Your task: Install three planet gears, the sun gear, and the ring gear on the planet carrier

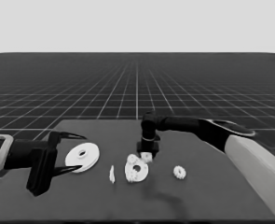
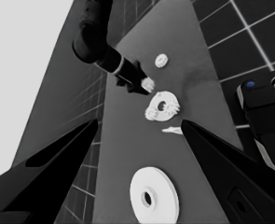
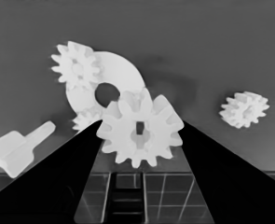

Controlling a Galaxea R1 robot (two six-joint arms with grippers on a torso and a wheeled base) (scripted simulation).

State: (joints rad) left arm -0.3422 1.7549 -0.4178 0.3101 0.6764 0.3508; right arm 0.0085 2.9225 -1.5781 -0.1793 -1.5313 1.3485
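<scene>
Over the table (image 1: pixel 221 196), right claw (image 3: pixel 139 140) clamps a gear (image 3: pixel 141 128).

Surface finishes. The table (image 1: pixel 211 196) presents a dark, matt, even top with a faint soft shadow. The larger round part (image 1: pixel 82 157) is smooth, matt white, plastic-like, with a plain flat face; the smaller round part (image 3: pixel 120 74) has the same chalky white finish. The gears on it (image 3: pixel 77 67) and the gear between the right gripper's fingers (image 3: pixel 140 128) are white and matt, with crisply moulded teeth, as is the lone gear (image 1: pixel 179 172). The thin white piece (image 3: pixel 17 147) looks smooth and matt. The gripper fingers (image 2: pixel 58 158) are smooth, flat black; the right forearm shell (image 1: pixel 253 161) is pale grey with a slight sheen.
</scene>
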